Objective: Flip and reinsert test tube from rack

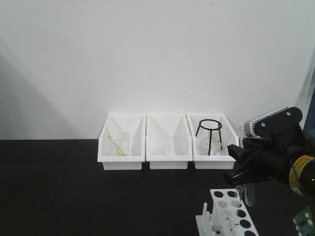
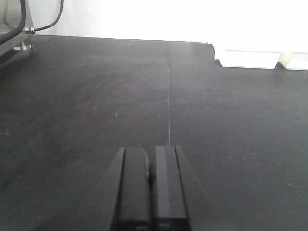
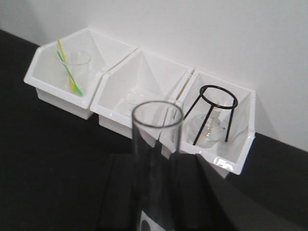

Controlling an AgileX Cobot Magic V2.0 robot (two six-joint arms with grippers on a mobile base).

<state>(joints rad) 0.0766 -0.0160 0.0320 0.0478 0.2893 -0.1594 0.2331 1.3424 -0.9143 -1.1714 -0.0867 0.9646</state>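
Front view: the right gripper (image 1: pixel 244 164) reaches in from the right edge and is clamped on a clear test tube (image 1: pixel 249 196). The tube is held nearly upright, its rounded end hanging down close beside the white rack (image 1: pixel 231 216) at the bottom of the frame on the black table (image 1: pixel 74 187). Whether that end hangs over a hole cannot be told from here. A second tube (image 1: pixel 238 195) stands in the rack just beside it, and three white bins (image 1: pixel 170 142) line the wall behind. Left wrist view: the left gripper (image 2: pixel 150 156) hovers over bare tabletop with its fingers pressed together and nothing between them, well away from the work. Right wrist view: the held tube's open mouth points up and away between the dark fingers (image 3: pixel 202 192), with a beaker of coloured sticks (image 3: pixel 75 67) and a black wire tripod (image 3: pixel 216 113) in the bins beyond. The flip itself looks already made, since the mouth is on top. The reinsertion would go best with the tube raised clear of the rack's pegs and the neighbouring tube before it is lowered. The rounded end should then be centred over a free hole, lowered straight down, and released only once the plate guides it.
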